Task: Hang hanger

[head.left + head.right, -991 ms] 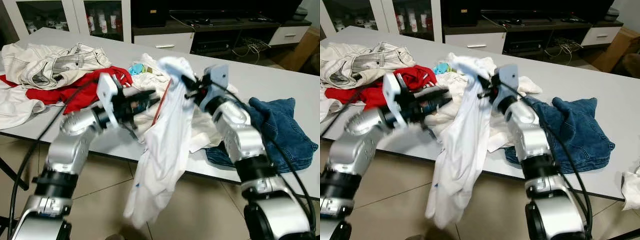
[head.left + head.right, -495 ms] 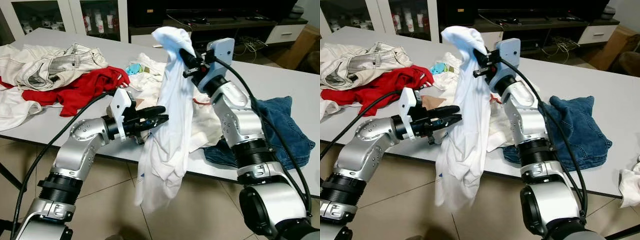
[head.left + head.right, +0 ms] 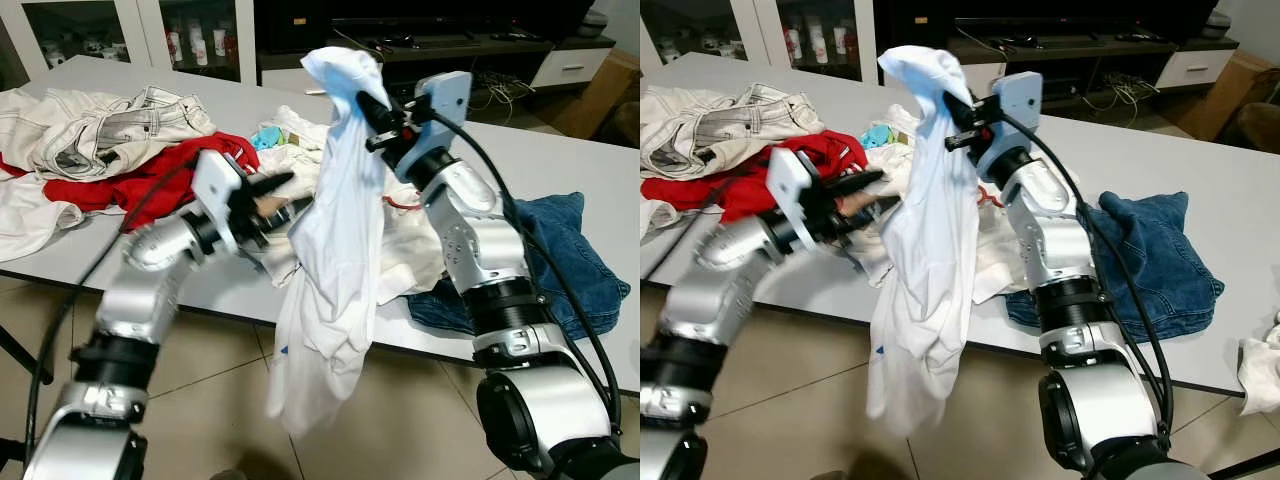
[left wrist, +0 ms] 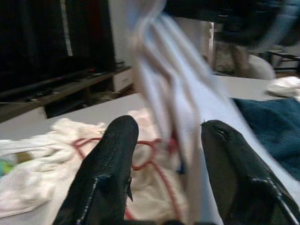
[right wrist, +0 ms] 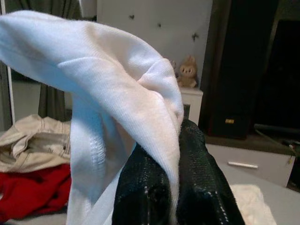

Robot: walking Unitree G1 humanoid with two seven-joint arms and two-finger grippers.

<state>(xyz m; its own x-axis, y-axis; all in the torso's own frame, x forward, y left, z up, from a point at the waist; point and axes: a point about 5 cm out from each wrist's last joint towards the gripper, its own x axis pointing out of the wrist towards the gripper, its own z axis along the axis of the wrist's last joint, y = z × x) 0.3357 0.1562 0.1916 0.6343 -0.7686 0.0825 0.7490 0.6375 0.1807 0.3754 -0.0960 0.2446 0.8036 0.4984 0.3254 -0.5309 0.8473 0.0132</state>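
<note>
Count: 1 white shirt (image 3: 335, 230) held up; 1 red garment (image 3: 150, 180); 1 pale denim piece (image 3: 110, 125); 1 blue denim piece (image 3: 570, 260); 1 red hanger (image 4: 150, 159); 1 tabletop (image 3: 580, 160); 2 grippers, 2 fingers each.

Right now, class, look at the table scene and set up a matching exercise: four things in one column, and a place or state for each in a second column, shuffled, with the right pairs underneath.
Things:
1. long white cotton shirt
2. crumpled blue denim garment
3. bright red cloth
4. left claw

Places or states:
A. lying on the table beside the right arm
B. open, fingers short of hanging fabric
C. pinched at its top by the right claw, dangling below the table edge
D. heaped on the table under pale jeans

Pairs: 1-C, 2-A, 3-D, 4-B
</note>
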